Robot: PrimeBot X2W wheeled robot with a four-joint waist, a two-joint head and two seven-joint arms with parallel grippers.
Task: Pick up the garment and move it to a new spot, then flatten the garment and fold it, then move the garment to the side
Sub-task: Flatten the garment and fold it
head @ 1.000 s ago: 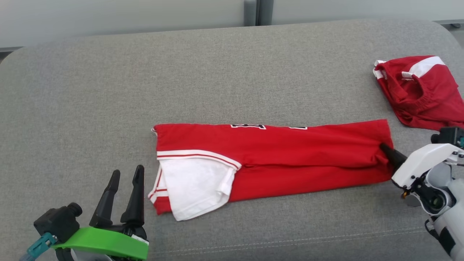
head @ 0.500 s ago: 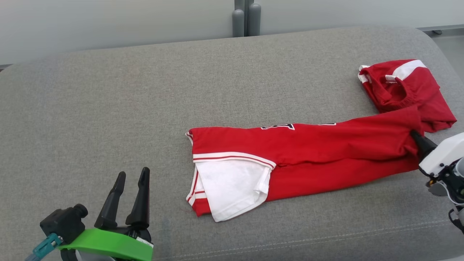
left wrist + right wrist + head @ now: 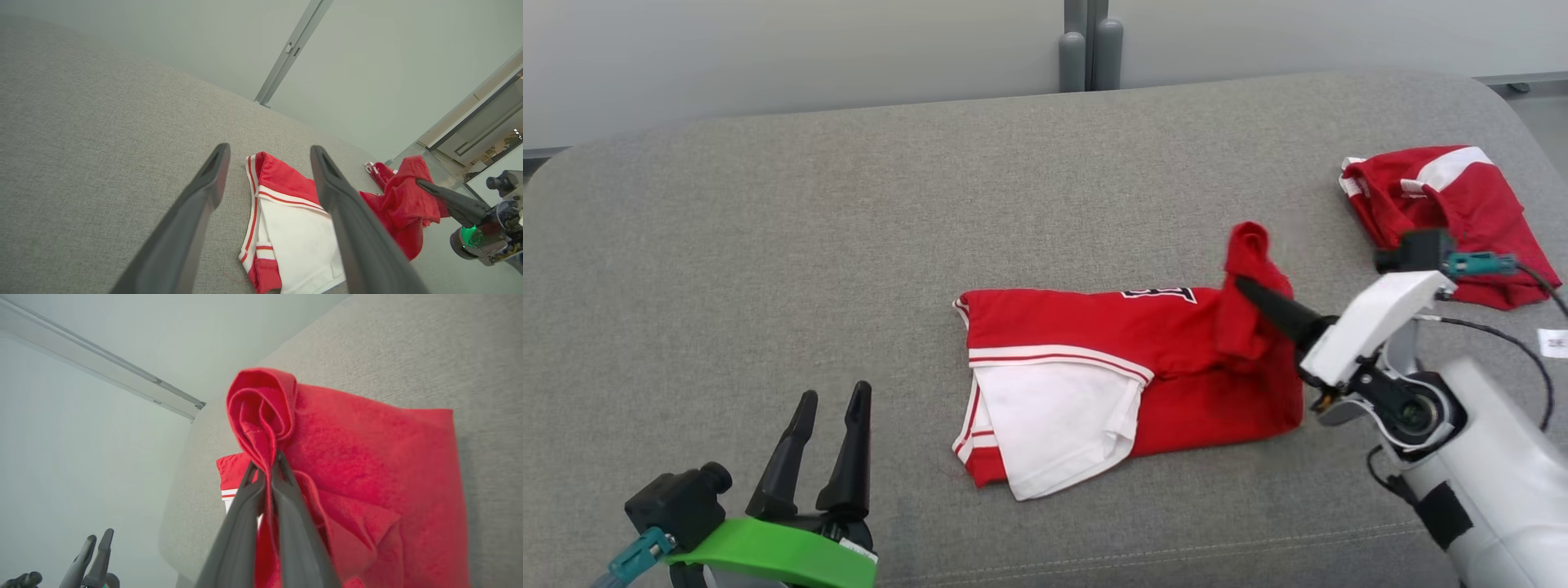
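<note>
Two red pieces of clothing lie on the grey fabric cushion [image 3: 809,229]. The only print on the garment [image 3: 1094,327] is a row of black characters edged in white [image 3: 1160,293] along its far fold. The fold cuts them off and they cannot be read. A small white tag [image 3: 1553,343] is fixed to the right arm's black cable at the right edge of the head view, its marks too small to make out.

The garment is a red jersey folded into a long band, lying near the middle of the cushion. At its left end a white sleeve panel [image 3: 1054,425] shows, bordered by white-and-red striped trim. Its right end is lifted off the cushion, bunched upward and doubled back over the band.

The right gripper [image 3: 1241,284] pinches that bunched end. In the right wrist view its two fingers are pressed together on a rolled fold of red cloth that rises above the fingertips.

The left gripper [image 3: 834,390] is at the lower left of the head view, over bare cushion, near the sleeve end but apart from it. Its fingers are spread with nothing between them.

The second red piece [image 3: 1445,196], with a white stripe, lies crumpled toward the cushion's far right, apart from the garment. Two grey posts [image 3: 1086,53] stand behind the cushion's far edge.
</note>
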